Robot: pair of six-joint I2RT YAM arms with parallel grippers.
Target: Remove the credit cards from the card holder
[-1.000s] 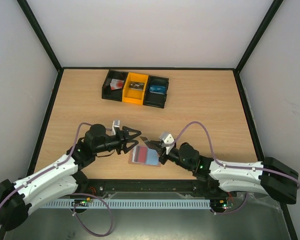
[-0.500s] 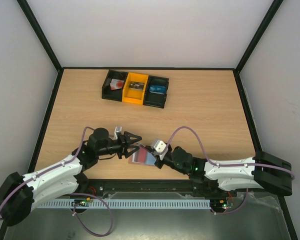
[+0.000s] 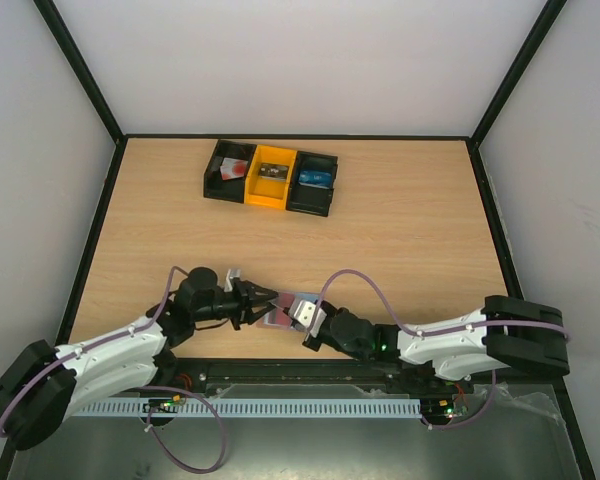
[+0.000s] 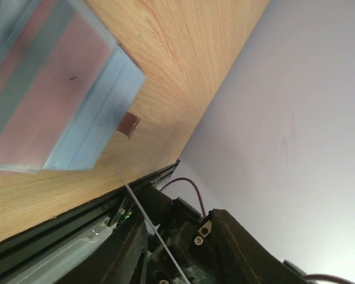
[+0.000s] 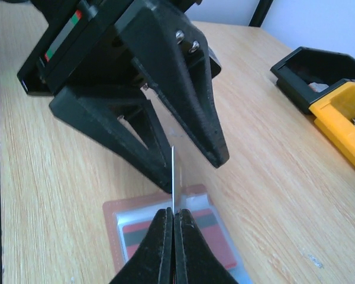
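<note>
My right gripper (image 5: 173, 216) has its fingers pressed together on a card (image 5: 173, 174), which stands upright and edge-on in the middle of the right wrist view, so I cannot tell its colour. My left gripper (image 5: 193, 170) is partly open and closing just behind it, one black finger on either side of the card's top edge. The card holder (image 5: 130, 220) lies flat on the table (image 3: 410, 220) at the bottom of that view, under both grippers, with a red card (image 5: 210, 236) in its pocket. Its small brown tab (image 4: 129, 125) sticks out at one side. The bins (image 3: 270, 178) sit in the upper part of the top view, well apart from the holder.
</note>
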